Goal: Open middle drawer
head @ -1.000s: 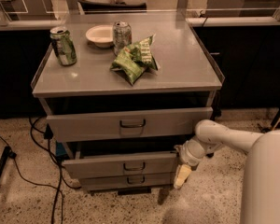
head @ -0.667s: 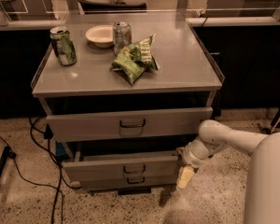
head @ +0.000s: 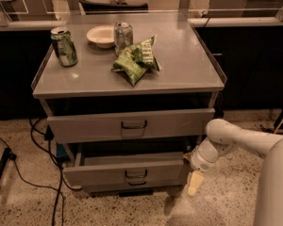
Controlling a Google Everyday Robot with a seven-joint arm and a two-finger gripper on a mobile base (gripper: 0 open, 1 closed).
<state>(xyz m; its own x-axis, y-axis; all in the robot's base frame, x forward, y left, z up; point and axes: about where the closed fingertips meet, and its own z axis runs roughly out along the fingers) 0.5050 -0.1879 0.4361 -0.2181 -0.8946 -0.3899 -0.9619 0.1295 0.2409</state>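
Observation:
The middle drawer (head: 99, 174) is the second of three grey fronts, with a small dark loop handle (head: 136, 173) at its centre. It stands pulled out from the cabinet, and a dark gap and its inner floor show behind the front. My gripper (head: 194, 177) is at the right end of this drawer front, low beside the cabinet, on the end of my white arm (head: 236, 140), which comes in from the right. The top drawer (head: 85, 125) also sits slightly forward. The lowest drawer (head: 104, 187) is mostly hidden under the middle one.
On the cabinet top (head: 188, 65) stand a green can (head: 64, 46), a silver can (head: 123, 37), a white bowl (head: 101, 35) and green chip bags (head: 136, 59). Black cables (head: 33, 173) run across the speckled floor at the left. Dark counters stand behind.
The middle drawer has slid further out toward the camera, and my gripper has moved with its right end, a little down and to the right.

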